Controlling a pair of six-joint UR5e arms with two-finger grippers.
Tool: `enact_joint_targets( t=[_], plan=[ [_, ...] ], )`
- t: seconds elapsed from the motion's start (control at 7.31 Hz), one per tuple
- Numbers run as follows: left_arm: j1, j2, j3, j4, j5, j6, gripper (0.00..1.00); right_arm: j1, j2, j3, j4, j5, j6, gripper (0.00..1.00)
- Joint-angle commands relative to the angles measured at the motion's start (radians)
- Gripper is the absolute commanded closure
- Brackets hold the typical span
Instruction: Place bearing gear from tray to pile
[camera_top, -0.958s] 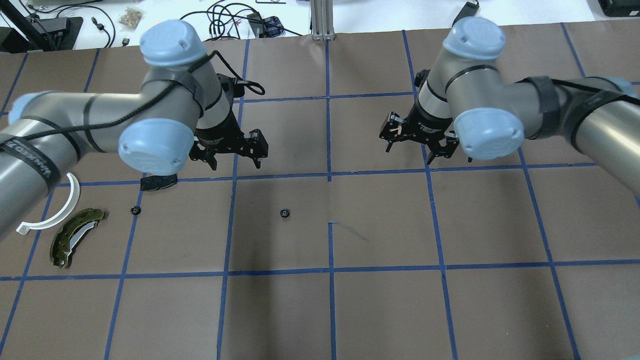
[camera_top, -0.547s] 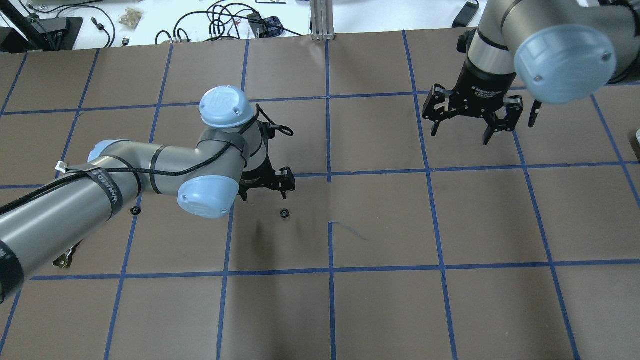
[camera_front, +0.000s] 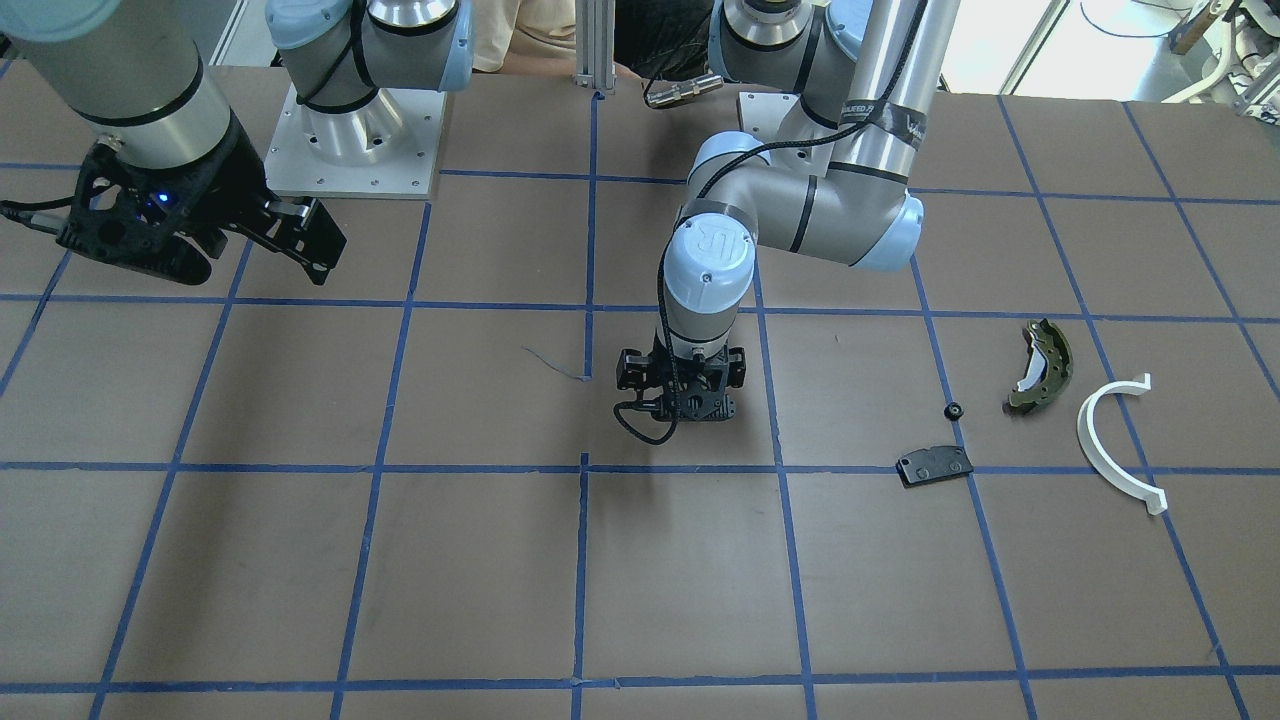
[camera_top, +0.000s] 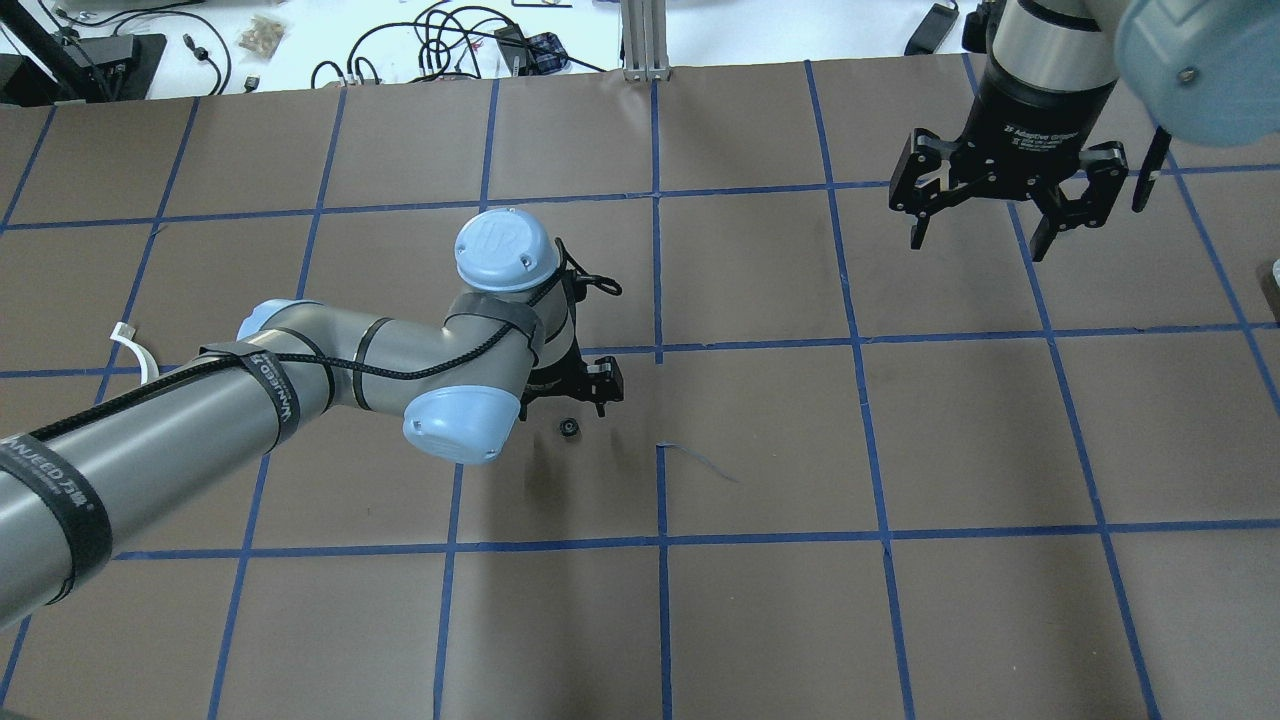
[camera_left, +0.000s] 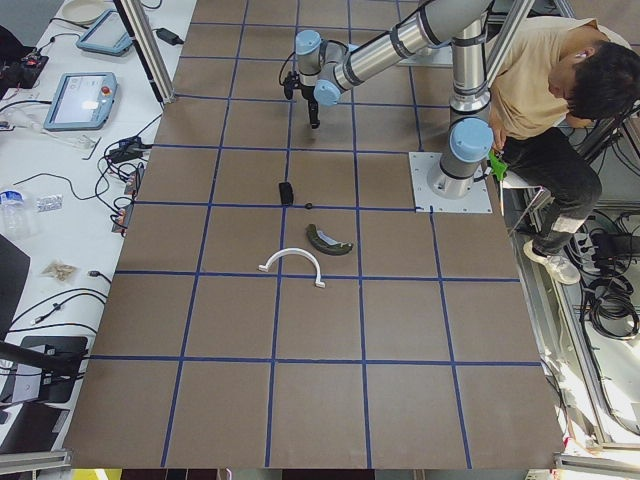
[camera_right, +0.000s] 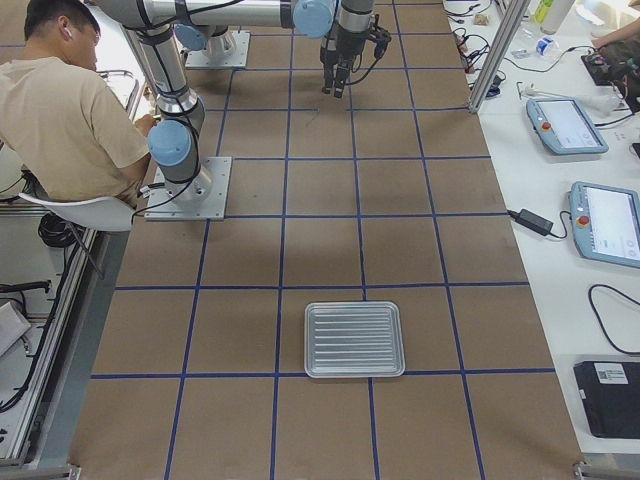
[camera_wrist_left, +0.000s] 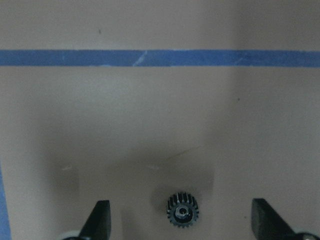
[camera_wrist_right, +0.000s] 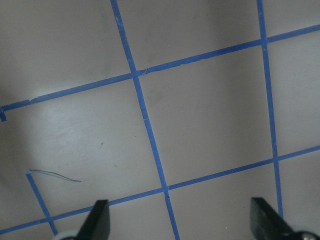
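The left arm reaches out from its side toward the middle of the table, the forearm nearly level, the elbow bent and the wrist turned so that the left gripper (camera_wrist_left: 180, 201) points straight down, low over the brown paper. Its two fingers (camera_wrist_left: 101, 220) stand wide apart and hold nothing. The bearing gear (camera_wrist_left: 182, 212), small, black and toothed, lies flat on the paper between them, touching neither finger. In the overhead view the gear shows just clear of the wrist, inside a taped square and a little to the left of the centre line.

The right arm is held high over its own side of the table. The right gripper (camera_top: 978, 240) hangs well above the surface, pointing down, with its fingers spread and nothing between them (its wrist camera shows only paper and blue tape).

The pile sits off toward the robot's left end, well apart from the gear: an olive-green brake shoe (camera_front: 1040, 365), a white half-ring (camera_front: 1115, 440) beside it and a flat black pad (camera_front: 934, 464) a little nearer the middle. A second small black gear (camera_front: 954, 409) lies between the pad and the shoe. The metal tray (camera_right: 310, 340) lies far off at the robot's right end. A person (camera_right: 70, 110) sits behind the robot's base.
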Motion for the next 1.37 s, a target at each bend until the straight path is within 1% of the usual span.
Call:
enact_joint_targets(
  t=[0.0,0.14,0.27,0.41,0.55,0.82,0.96,1.09,1.23],
  plan=[
    [-0.004,-0.006,-0.002,0.001,0.002,0.010,0.32,0.011,-0.015,0.000,0.003,0.000,-0.004,0.00],
    [-0.006,-0.007,-0.004,-0.001,0.000,0.008,0.67,0.032,-0.012,0.002,-0.003,-0.001,-0.004,0.00],
    [-0.006,-0.008,-0.004,0.001,0.000,0.010,0.75,0.052,-0.010,0.002,-0.004,-0.013,-0.001,0.00],
    [-0.005,-0.007,-0.002,0.001,0.000,0.013,0.88,0.052,-0.007,0.003,-0.004,-0.008,0.001,0.00],
    [0.000,-0.007,0.001,0.001,0.002,0.016,0.96,0.048,-0.006,0.005,-0.003,0.002,-0.004,0.00],
    [0.011,0.022,0.041,-0.004,0.002,0.013,0.94,0.043,-0.007,0.006,-0.006,-0.007,-0.005,0.00],
    [0.061,0.032,0.076,-0.042,0.014,0.014,0.85,0.043,-0.007,0.006,0.000,-0.004,-0.002,0.00],
    [0.171,0.033,0.078,-0.097,0.016,0.139,0.88,0.043,-0.007,0.008,0.002,-0.003,-0.005,0.00],
    [0.278,0.047,0.073,-0.120,0.019,0.280,0.88,0.043,-0.009,0.011,0.000,-0.001,-0.007,0.00]
  ],
)
